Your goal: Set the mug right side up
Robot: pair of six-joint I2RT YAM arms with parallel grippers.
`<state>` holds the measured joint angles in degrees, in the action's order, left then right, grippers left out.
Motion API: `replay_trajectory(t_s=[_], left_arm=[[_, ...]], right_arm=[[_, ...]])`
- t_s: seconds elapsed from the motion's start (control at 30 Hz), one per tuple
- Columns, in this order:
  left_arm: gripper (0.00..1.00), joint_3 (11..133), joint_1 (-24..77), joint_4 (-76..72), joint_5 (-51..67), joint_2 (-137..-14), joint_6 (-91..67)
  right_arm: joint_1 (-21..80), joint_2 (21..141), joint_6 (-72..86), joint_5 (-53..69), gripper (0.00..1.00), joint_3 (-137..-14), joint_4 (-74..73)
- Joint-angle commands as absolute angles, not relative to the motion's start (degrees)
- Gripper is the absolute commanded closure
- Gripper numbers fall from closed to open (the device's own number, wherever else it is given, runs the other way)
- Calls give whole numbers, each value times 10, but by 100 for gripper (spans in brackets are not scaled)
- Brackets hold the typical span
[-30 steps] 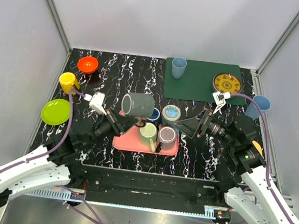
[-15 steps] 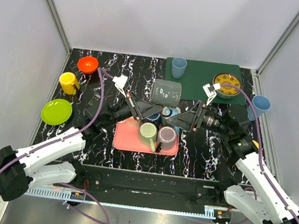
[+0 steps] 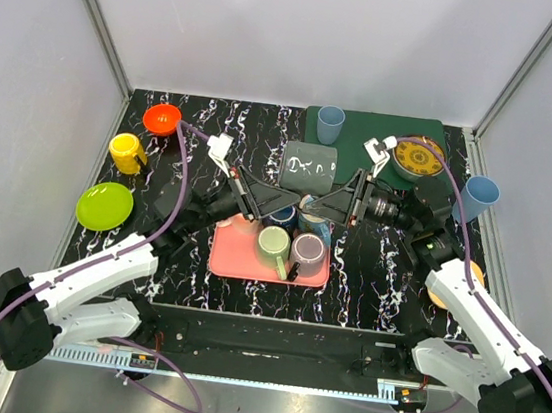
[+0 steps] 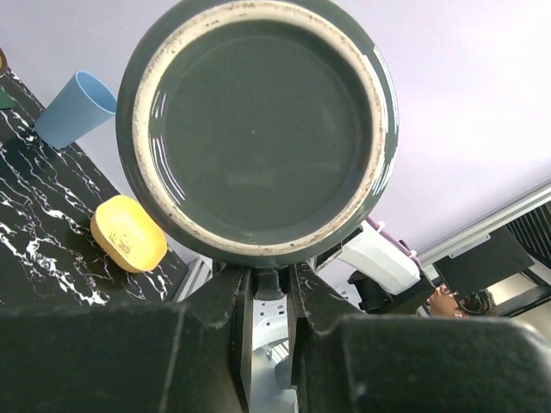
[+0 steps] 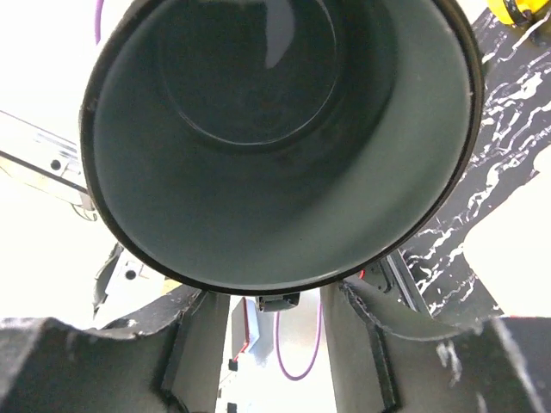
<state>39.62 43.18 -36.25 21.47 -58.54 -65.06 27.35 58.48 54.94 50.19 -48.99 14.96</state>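
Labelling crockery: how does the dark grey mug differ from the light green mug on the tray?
The dark grey mug hangs in the air; the light green mug sits on the pink tray. The grey one lies sideways; the green one stands mouth-up. Both look empty.

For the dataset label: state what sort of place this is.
Probably a lab robot test cell: plain white walls, metal frame posts, and two bolted-down arms handling a dark mug over a marbled tabletop.

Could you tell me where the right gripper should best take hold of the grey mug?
Likely its handle, from the mouth end: the mug lies sideways in mid-air, mouth facing the right gripper, handle hanging between its fingers, while the left gripper holds it from the base end.
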Motion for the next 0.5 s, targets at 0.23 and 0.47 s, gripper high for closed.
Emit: replay_trajectory(t_s=[0.23, 0.47], left_arm=[[100, 426, 461, -444, 255, -610, -646], [100, 430, 490, -431, 252, -627, -624]], right_arm=[[276, 617, 622, 524, 64, -513, 274], [276, 606, 628, 469, 51, -496, 293]])
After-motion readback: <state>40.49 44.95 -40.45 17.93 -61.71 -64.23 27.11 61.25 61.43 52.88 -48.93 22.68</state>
